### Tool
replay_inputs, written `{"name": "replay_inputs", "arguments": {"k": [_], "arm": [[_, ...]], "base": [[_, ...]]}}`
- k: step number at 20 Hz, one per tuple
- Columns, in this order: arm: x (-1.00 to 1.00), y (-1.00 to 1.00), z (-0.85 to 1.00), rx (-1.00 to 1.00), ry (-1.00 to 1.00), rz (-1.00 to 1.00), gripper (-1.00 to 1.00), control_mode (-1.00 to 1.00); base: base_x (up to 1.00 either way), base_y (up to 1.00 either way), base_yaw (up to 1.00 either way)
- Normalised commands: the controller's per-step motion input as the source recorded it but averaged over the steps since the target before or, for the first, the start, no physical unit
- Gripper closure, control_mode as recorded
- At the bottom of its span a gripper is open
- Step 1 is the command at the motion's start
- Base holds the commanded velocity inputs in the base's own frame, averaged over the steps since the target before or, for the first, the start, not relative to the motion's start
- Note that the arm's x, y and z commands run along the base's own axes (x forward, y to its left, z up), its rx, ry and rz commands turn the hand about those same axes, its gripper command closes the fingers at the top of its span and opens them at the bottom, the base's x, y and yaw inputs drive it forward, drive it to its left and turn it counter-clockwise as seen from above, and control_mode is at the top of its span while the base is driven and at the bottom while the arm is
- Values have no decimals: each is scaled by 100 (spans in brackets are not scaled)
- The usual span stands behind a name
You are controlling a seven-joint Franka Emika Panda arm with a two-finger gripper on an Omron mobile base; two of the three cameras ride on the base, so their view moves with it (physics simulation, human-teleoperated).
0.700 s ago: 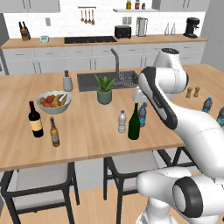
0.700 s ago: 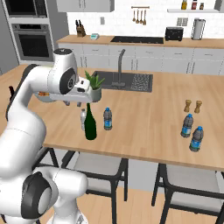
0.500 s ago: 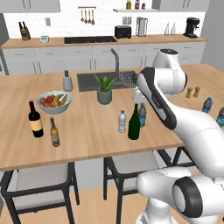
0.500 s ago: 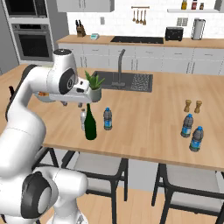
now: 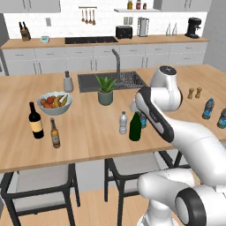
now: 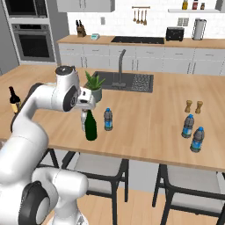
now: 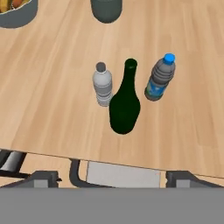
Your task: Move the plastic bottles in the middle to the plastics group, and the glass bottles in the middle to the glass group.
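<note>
We are seeing the arm hiding most of the blue-capped bottle [image 5: 143, 119] behind the green bottle [image 5: 135, 126] at frame center, and the claw's fingers are standing apart.

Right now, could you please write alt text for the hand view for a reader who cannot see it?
Looking down on a wooden counter, a tall dark green glass bottle stands upright between a clear plastic bottle and a blue-capped plastic bottle, all three near the counter's edge. A fruit bowl and a grey pot are cut off at the top.
</note>
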Motion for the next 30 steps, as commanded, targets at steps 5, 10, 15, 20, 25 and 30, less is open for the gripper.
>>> {"name": "replay_inputs", "arguments": {"k": [5, 10, 15, 20, 25, 30], "arm": [[50, 0, -37, 0, -15, 3, -100, -100], [49, 0, -3, -1, -1, 0, -100, -100], [4, 0, -2, 0, 3, 0, -100, -100], [12, 0, -15, 0, 0, 0, -100, -100], [26, -1, -13, 0, 1, 0, -100, -100], [25, -9, -8, 0, 5, 0, -100, -100]], "base": [[0, 0, 0], [0, 0, 0], [0, 0, 0], [0, 0, 0], [0, 0, 0], [0, 0, 0]]}}
